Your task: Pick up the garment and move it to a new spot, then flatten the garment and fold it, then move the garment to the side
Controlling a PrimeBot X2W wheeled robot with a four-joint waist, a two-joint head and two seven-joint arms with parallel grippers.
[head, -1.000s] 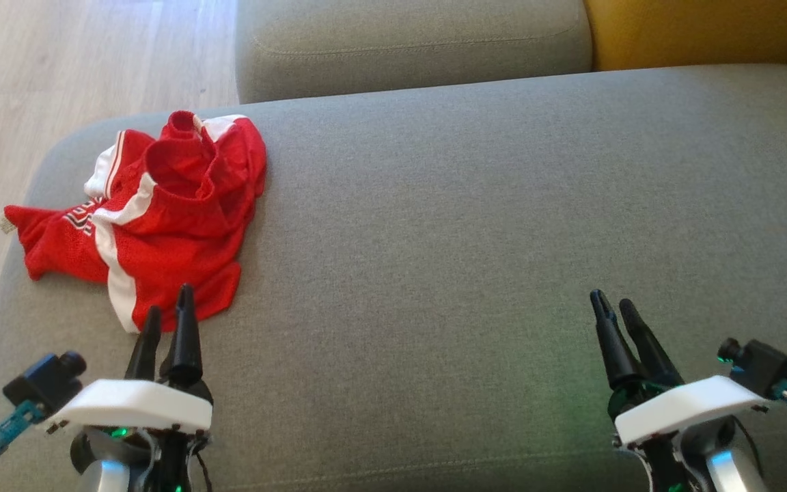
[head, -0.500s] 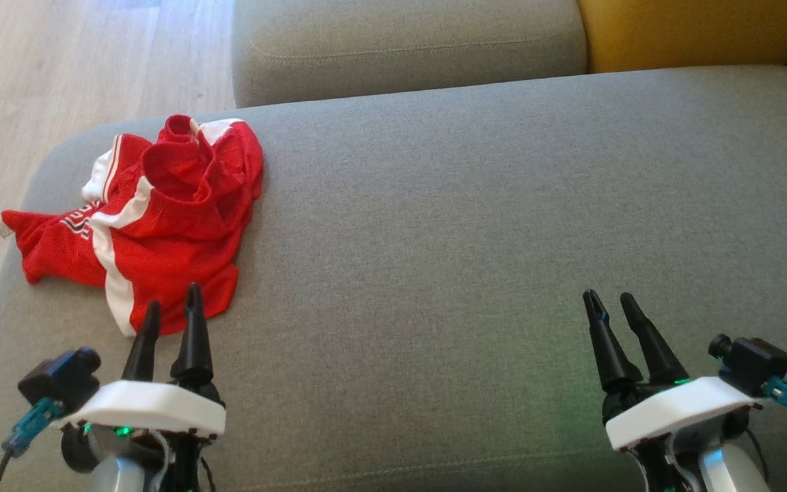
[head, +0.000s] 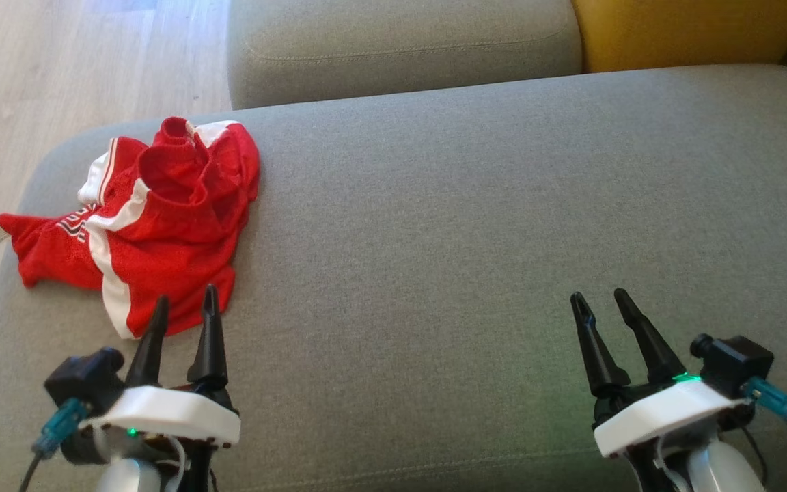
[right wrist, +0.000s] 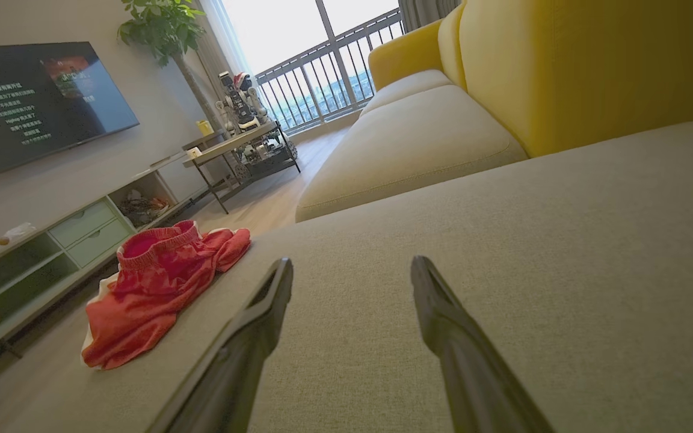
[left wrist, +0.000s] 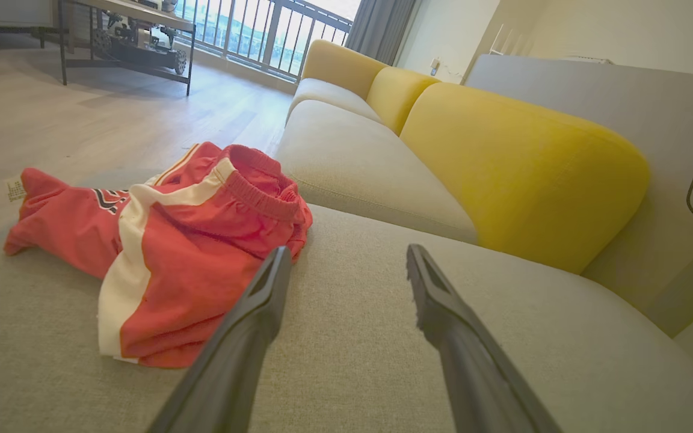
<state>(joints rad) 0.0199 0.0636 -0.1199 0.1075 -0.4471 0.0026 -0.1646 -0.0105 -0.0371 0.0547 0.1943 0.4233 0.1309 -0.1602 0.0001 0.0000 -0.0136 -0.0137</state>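
Change vs a sec ago: whole head view drifts a bit, so cam moves and the garment's small slide toward frame left is not a real move. Beyond that drift, the left hand (head: pixel 186 295) shifts rightward along the lower left of frame, and its 2 fingers now read as clearly spread, nothing between them. Right hand (head: pixel 598 295) at lower right creeps a little left, also spread wide, holding nothing. Garment (head: pixel 161 225), red shorts w/ white side stripes, lies crumpled at upper left of head view on the grey sofa seat (head: pixel 468 205), near the seat's left end, waistband bunched up at the top. Left fingertips sit at the garment's near hem in head view. In left wrist view one finger overlaps the hem's right corner, but contact can't be told. Meaning for task, my read: pick-up not started, this is the approach phase, left hand is lining up for the hem, and the right is well apart from the cloth w/ bare seat between. Around: second grey seat cushion (head: pixel 400 41) at top centre, yellow back cushion (head: pixel 687 31) at top right, wood floor (head: pixel 59 68) at upper left. Right wrist view shows a TV (right wrist: pixel 40 96) and a low cabinet (right wrist: pixel 76 240) at left. Obstacles: none on the seat. Risk is that the garment is close to the seat's left edge, so a push may slide it off.
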